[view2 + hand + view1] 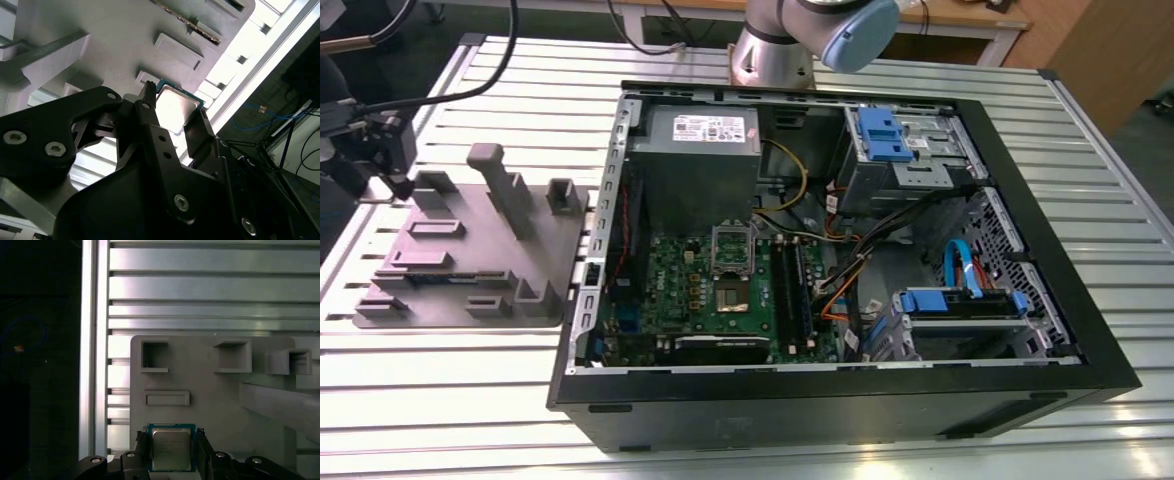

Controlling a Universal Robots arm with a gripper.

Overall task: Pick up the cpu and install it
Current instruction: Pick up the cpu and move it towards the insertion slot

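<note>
The cpu, a small square chip with a silver-grey top and a green rim, sits between the two black fingertips of my gripper. The second wrist view shows the cpu the same way, with a finger against each of two opposite edges of it, so my gripper is shut on it. It is held low over a corner of the grey plastic tray. In the exterior view my gripper hangs at the far left, over the far corner of the tray. The cpu socket on the green motherboard lies open.
The open computer case lies on the slatted metal table to the exterior view's right of the tray. Inside are the grey power-supply box, memory sticks, cables and blue drive brackets. Upright posts rise from the tray.
</note>
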